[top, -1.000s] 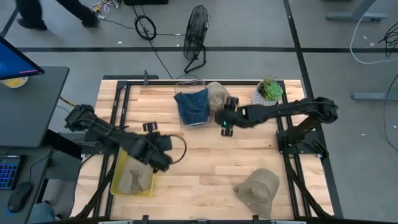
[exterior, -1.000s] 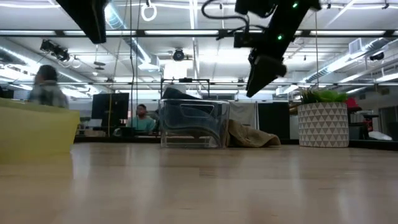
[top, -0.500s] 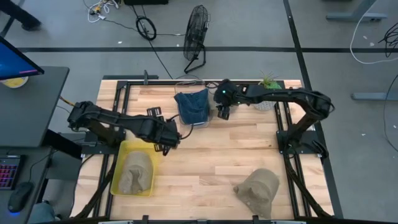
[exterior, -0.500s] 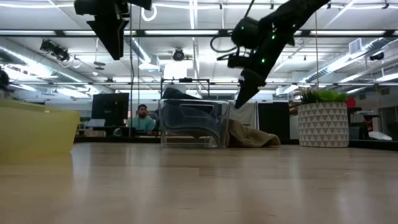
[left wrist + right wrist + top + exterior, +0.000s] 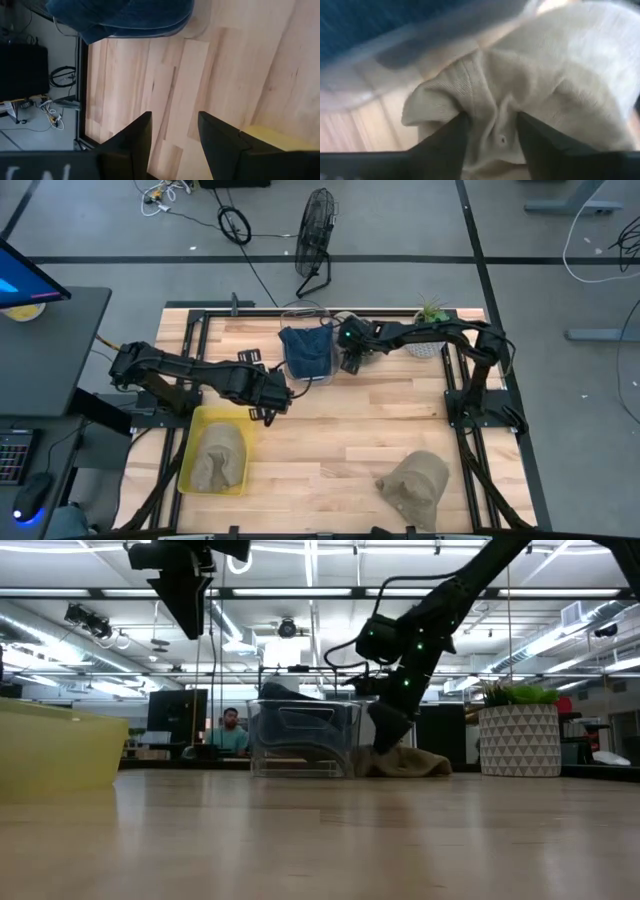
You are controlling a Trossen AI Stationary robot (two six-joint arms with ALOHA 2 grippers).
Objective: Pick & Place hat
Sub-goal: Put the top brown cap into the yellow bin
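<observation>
Item: hat (image 5: 530, 95), beige woven cloth, crumpled, with soft folds and a stitched edge. It is seen lying on the wooden desk (image 5: 380, 420) at the far edge, directly under and in front of the right pincer (image 5: 492, 137), and just beside a clear container (image 5: 308, 350) holding blue fabric. In the low view the hat (image 5: 410, 762) is shown as a low slumped heap between the container (image 5: 300, 738) and a potted plant (image 5: 520, 735) in a white patterned pot.

Right pincer (image 5: 350, 352): lowered onto the hat, the arm reaching in from the right side of the desk. Its 2 dark fingers (image 5: 445, 145) are held apart, with a fold of the cloth lying between them; a closed grip on the cloth is not shown. In the low view the pincer (image 5: 385, 730) is angled downward, its tip at the top of the heap.

Left pincer (image 5: 272, 395): held above the desk, well apart from the hat, near the corner of a yellow tray (image 5: 190, 470). Its 2 fingers (image 5: 135, 145) are spread apart with nothing between them; bare wood is seen beyond.

Other entries: 1 beige hat (image 5: 218, 460) lying in the yellow tray; 1 further beige hat (image 5: 415, 485) on the near right part of the desk, well apart from both pincers.
</observation>
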